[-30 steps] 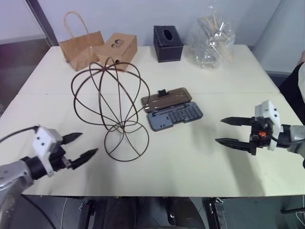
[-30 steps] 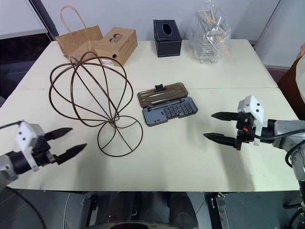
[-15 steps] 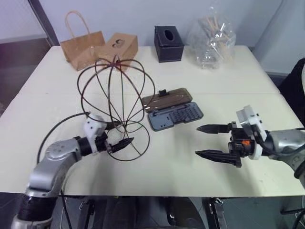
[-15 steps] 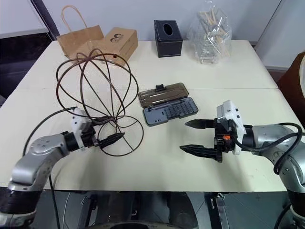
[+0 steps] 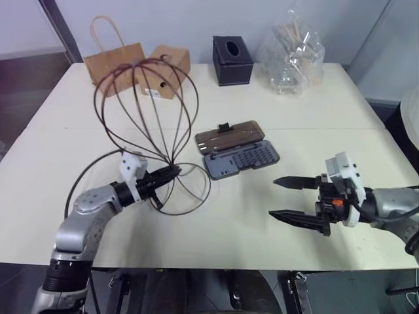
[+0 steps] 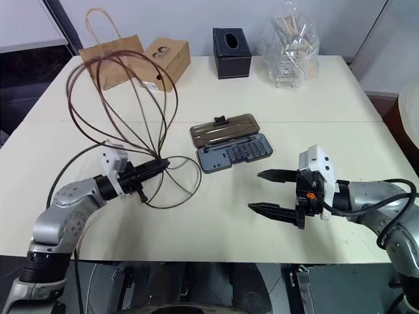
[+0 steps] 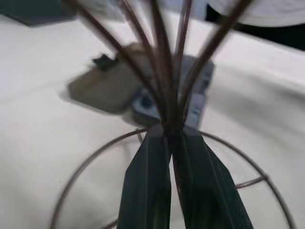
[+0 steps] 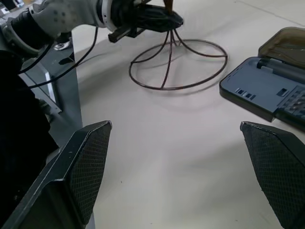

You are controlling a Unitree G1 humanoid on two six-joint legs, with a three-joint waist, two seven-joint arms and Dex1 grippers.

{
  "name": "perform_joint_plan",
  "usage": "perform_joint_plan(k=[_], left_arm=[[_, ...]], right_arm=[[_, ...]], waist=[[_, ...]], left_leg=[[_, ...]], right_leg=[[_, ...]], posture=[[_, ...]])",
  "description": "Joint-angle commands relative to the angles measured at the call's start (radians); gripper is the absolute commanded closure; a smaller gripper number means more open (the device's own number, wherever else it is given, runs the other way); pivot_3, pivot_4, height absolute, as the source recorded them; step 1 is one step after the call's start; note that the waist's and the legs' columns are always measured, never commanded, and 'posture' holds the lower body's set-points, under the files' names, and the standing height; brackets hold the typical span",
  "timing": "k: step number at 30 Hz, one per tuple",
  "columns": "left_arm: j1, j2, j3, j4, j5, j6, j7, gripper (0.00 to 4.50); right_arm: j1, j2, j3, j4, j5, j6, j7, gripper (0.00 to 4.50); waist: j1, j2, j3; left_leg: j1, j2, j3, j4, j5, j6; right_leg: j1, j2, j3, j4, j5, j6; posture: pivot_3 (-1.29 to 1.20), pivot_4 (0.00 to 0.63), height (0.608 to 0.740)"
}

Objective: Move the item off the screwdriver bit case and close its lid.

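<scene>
Wire globe frame: your item (image 5: 145, 111) stands on the table (image 5: 216, 229) just left of the screwdriver bit case (image 5: 237, 157), its ring base on the tabletop and not over the case; the hoops lean a little away from upright.
Left gripper: your left gripper (image 5: 165, 175) is clamped on the frame where the hoops meet just above the ring base; the left wrist view shows both fingers (image 7: 152, 191) pinched on that bunch of wires.
Right gripper: your right gripper (image 5: 283, 199) hangs over bare table in front and to the right of the case, fingers wide apart and empty.
Case: open, grey-blue tray toward you, with the lid (image 5: 229, 135) laid flat behind it, latch tab at the far edge.
Done: the frame is gripped.
Left to do: move the frame farther away from the case and let go of it, then swing the lid over the tray and press it shut.
</scene>
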Motion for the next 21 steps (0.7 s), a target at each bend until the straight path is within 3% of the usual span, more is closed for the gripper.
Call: perform_joint_plan(k=[1,7,13,17,21], left_arm=[[-0.02,-0.013,0.031,-0.009,0.004,-0.029,0.04,4.44],[-0.062,-0.014,0.195,0.08,0.059,-0.1,0.243,4.44],[-0.091,0.123,0.422,0.309,0.188,-0.189,0.492,4.44],[-0.087,0.189,0.493,0.449,0.23,-0.215,0.572,4.44],[-0.079,0.193,0.512,0.537,0.245,-0.234,0.61,4.44]], right_arm=[[-0.017,0.004,-0.011,-0.014,0.007,-0.022,-0.003,0.0],[-0.033,0.001,0.011,0.011,-0.017,-0.044,0.012,0.0],[-0.07,0.019,0.034,0.043,-0.033,-0.073,0.005,0.0],[-0.127,0.042,0.058,0.078,-0.044,-0.08,-0.009,0.0],[-0.16,0.053,0.09,0.097,-0.06,-0.089,-0.001,0.0]], waist=[[0.001,-0.001,0.0],[-0.004,-0.003,0.002],[-0.004,-0.004,0.002],[0.001,-0.005,0.001],[0.016,-0.008,0.0]], left_leg=[[0.0,0.0,0.0,0.0,0.0,0.0],[0.0,0.0,0.0,0.0,0.0,0.0],[0.0,0.001,-0.001,0.0,0.0,0.0],[-0.001,0.001,-0.001,0.0,0.0,0.0],[-0.003,0.0,-0.001,0.0,0.0,0.0]], right_leg=[[0.0,0.0,0.0,0.0,0.0,0.0],[0.0,0.001,0.0,0.0,0.0,0.0],[-0.002,0.002,0.0,0.001,0.001,0.001],[-0.001,0.0,-0.001,0.0,0.001,0.002],[-0.002,-0.003,-0.001,-0.001,0.002,0.003]], posture=[[0.0,0.15,0.737],[0.0,0.15,0.737],[0.0,0.15,0.737],[0.0,0.15,0.737],[0.0,0.15,0.737]])
